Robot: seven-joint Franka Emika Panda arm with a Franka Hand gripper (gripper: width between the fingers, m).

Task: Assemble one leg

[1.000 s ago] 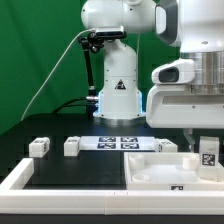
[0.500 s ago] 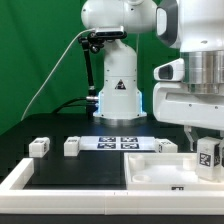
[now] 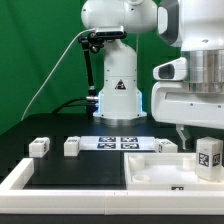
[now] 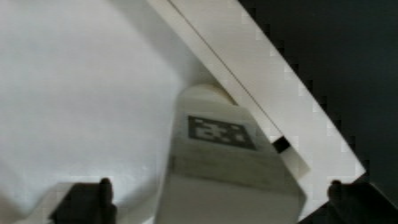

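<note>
White robot arm (image 3: 120, 40) hanging its claw over a tagged leg on the tabletop's corner.

The arm reaches down on the exterior view's right, wrist pointing straight at the black table (image 3: 60, 165). The large white square tabletop piece (image 3: 150, 172) lies below it. The thin white marker board (image 3: 120, 142) lies farther back. The two-finger gripper (image 4: 217, 200) has its jaws spread wide and holds nothing. The leg (image 4: 222, 135), a small white chunky block with a black-and-white tag, sits between the dark fingertips (image 4: 89, 195) in the wrist view, with a gap showing on at least one side. In the exterior view it sits just under the claw at the tabletop's right edge.
</note>
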